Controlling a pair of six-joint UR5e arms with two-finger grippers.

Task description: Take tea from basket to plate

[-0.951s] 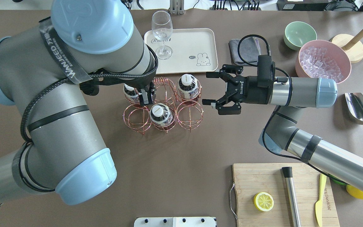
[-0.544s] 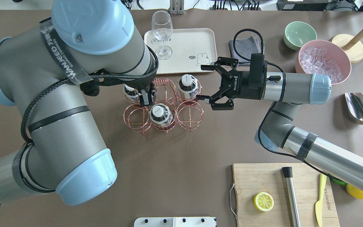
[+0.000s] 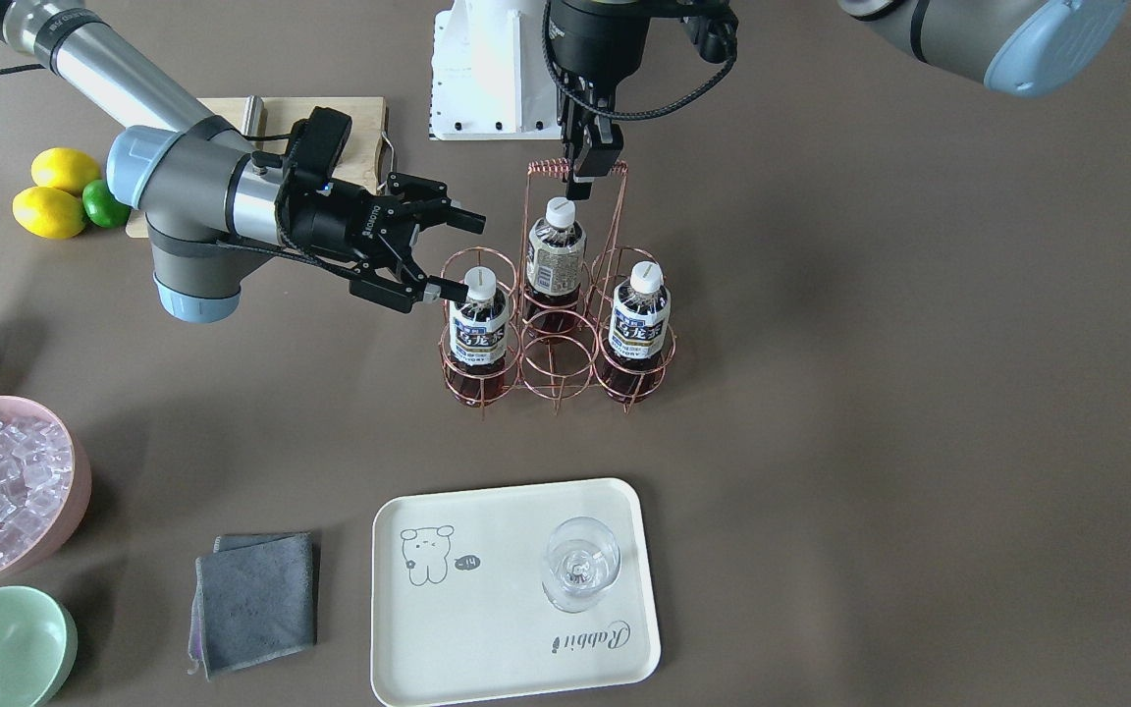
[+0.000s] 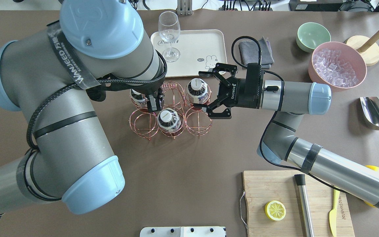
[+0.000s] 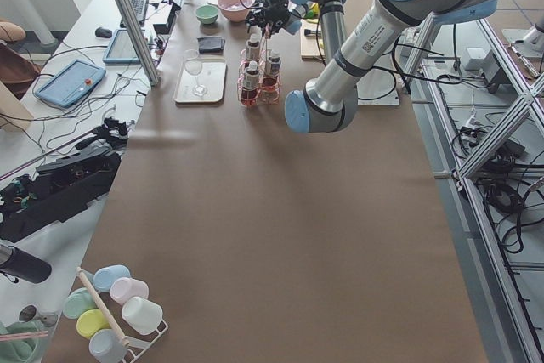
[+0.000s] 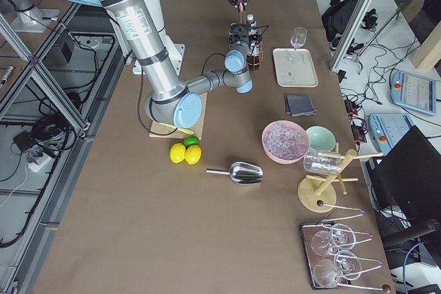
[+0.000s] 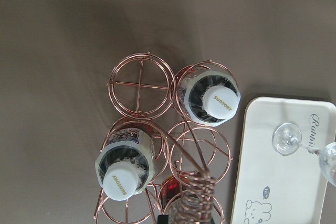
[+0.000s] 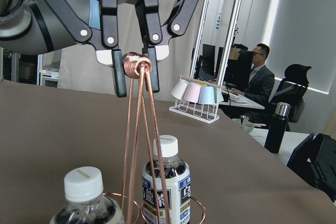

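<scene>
Three tea bottles stand in the copper wire basket. One tea bottle is in the cell nearest the plate; the others are at the front middle and the left. My right gripper is open, reaching in sideways, with its jaws on either side of that first bottle's top. My left gripper is shut on the basket's coil-topped handle. The cream plate holds only a stemmed glass.
A grey cloth, a mint bowl and a pink bowl of ice lie right of the plate. A metal scoop is at the far right. A cutting board with a lemon slice is front right.
My right gripper has moved left to the basket, still open, and its jaws now flank the bottle nearest the plate. My left gripper stays on the handle.
</scene>
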